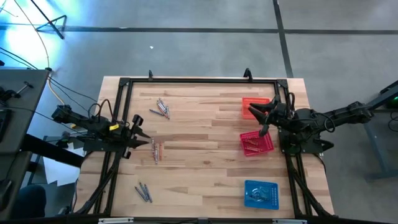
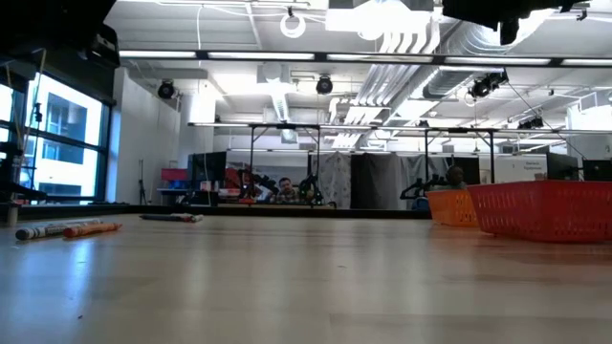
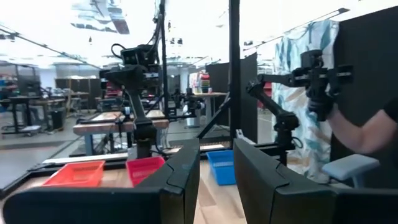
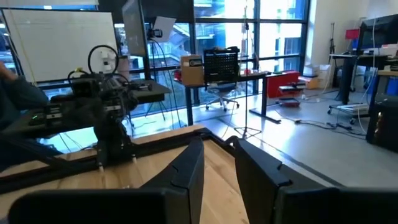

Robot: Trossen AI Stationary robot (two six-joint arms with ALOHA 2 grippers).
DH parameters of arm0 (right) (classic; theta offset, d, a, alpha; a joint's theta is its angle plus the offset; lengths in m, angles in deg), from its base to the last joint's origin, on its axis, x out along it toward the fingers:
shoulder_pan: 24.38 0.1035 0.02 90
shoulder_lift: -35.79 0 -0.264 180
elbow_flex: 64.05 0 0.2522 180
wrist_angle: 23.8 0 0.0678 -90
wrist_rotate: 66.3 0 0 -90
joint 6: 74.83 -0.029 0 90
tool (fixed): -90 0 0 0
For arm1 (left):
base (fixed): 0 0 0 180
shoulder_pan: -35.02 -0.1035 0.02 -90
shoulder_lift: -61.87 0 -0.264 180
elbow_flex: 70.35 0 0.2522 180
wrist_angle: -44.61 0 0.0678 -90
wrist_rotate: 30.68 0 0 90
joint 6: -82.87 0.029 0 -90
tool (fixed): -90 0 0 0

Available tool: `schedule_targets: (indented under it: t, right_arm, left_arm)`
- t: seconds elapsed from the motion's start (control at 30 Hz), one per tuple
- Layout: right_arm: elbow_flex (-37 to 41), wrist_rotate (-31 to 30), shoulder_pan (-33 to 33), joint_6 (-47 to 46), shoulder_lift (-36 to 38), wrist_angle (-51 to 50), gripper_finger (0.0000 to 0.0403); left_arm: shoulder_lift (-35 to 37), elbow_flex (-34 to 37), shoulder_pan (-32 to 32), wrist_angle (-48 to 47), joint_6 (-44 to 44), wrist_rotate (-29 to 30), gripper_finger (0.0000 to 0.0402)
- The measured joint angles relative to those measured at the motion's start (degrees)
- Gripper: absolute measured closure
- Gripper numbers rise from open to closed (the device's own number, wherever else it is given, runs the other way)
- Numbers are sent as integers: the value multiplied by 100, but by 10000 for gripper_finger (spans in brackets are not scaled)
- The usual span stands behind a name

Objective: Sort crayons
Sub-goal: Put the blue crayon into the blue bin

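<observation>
The crayons lie flat on the wooden table in three loose groups: grey and red ones far left of centre, orange and red ones at mid-left, and grey ones near the front left. Some show in the low view. More crayons lie in the red basket. My left gripper hovers level beside the mid-left group, slightly open and empty. My right gripper hovers level over the orange basket, open and empty.
A blue basket stands at the front right with small items in it. A black frame runs round the table's edges. The table's middle is bare wood. A person's arm shows beyond the table in the left wrist view.
</observation>
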Motion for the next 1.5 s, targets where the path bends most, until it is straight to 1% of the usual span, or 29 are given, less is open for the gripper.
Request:
schedule_targets:
  t: [0.13, 0.37, 0.5, 0.6, 0.77, 0.8, 0.87, 1.0, 1.07, 1.1, 1.17, 1.27, 1.33, 1.5]
  right_arm:
    - [0, 0, 0, -9, 0, -1, 318]
    - [0, 45, 0, -11, -4, -2, 318]
    - [0, 50, 0, -13, -9, -9, 318]
    - [0, 50, -1, -11, -9, -9, 318]
    - [0, 55, -2, -16, -9, -9, 318]
    - [0, 57, -1, -44, -9, -13, 318]
    - [0, 61, 0, -287, -9, -28, 318]
    - [0, 67, -2, -1097, -9, -84, 318]
    - [0, 120, -2, -1244, 5, -102, 318]
    - [0, 194, -2, -1231, 24, -156, 318]
    - [0, 404, 1, -1153, 97, -328, 318]
    - [0, 542, 2, -1113, 255, -533, 318]
    - [0, 542, 2, -1004, 425, -647, 318]
    - [0, 542, 2, -1042, 899, -1208, 318]
  left_arm:
    - [0, 0, 0, 97, 16, 134, 316]
    - [2, 0, 0, 781, 560, 70, 316]
    - [0, 0, 0, 787, 410, 58, 316]
    - [0, 0, 0, 916, 651, 58, 316]
    - [0, 0, 0, 949, 617, -147, 316]
    - [0, 0, -4, 966, 701, -71, 316]
    - [0, 0, -4, 942, 622, 294, 316]
    - [-182, 0, -7, 800, -200, 1355, 316]
    - [-419, 0, -7, 684, -650, 1808, 316]
    - [-573, 0, -7, 670, -870, 1936, 316]
    - [-910, -8, -7, 656, -1215, 1996, 316]
    - [-1483, -236, -7, 517, -1643, 2248, 316]
    - [-1874, -482, -9, 90, -1857, 2572, 316]
    - [-3064, -1366, -29, -1664, -2557, 3203, 316]
